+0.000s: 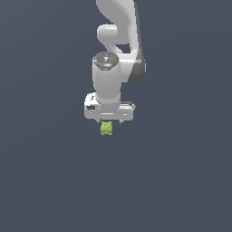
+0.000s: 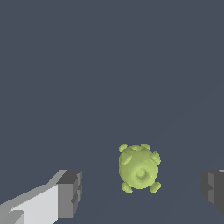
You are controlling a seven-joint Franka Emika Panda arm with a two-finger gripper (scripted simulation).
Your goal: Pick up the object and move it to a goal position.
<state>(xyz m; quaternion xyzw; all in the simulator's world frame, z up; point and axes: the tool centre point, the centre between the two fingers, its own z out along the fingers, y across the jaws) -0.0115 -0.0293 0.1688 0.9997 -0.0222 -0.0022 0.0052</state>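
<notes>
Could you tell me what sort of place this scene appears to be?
Most likely a bare simulated workspace, not a real room: a flat, featureless grey ground, a plainly rendered white arm with its open gripper, and a lone yellow-green knobbly object between the fingers.

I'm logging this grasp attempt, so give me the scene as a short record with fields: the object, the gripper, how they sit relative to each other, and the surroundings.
object: small yellow-green knobby blob, whole and unobstructed in the wrist view
gripper: white, open, fingers spread wide
relation: blob lies between the two dark fingertips, touching neither; a gap shows on each side
arm: white arm pointing down over the blob in the exterior view
surroundings: plain dark grey-blue surface
goal marker: none visible
</notes>
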